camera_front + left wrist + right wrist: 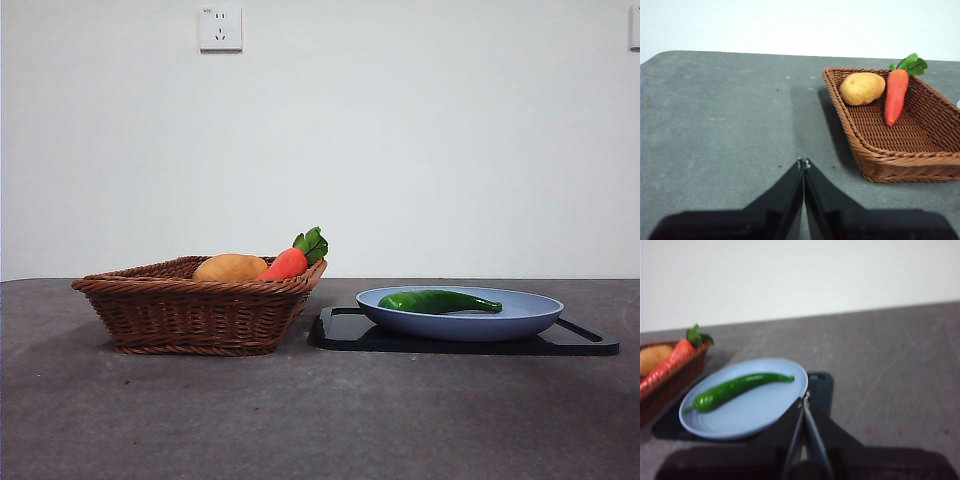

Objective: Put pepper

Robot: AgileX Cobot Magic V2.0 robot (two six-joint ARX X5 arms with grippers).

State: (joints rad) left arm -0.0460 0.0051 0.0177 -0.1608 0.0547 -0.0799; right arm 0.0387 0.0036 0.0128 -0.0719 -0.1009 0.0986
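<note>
On the blue plate [530,318] the pepper [438,301] is lying, apart from both grippers; left gripper [803,163] and right gripper [804,399] are hovering with fingers pressed together, gripping nothing

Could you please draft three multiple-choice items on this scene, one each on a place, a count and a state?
1. Where does the pepper lie?
A. in the basket
B. on the blue plate
C. on the bare table

2. How many vegetables are in the basket?
A. two
B. three
C. none

3. How do the jaws of the right end effector stand?
A. wide open
B. shut on the pepper
C. shut on nothing

Answers:
1. B, as the pepper rests on the blue plate, which sits on a black tray.
2. A, only the potato and carrot lie inside.
3. C, the jaws meet near the plate's rim, apart from the pepper.
</note>
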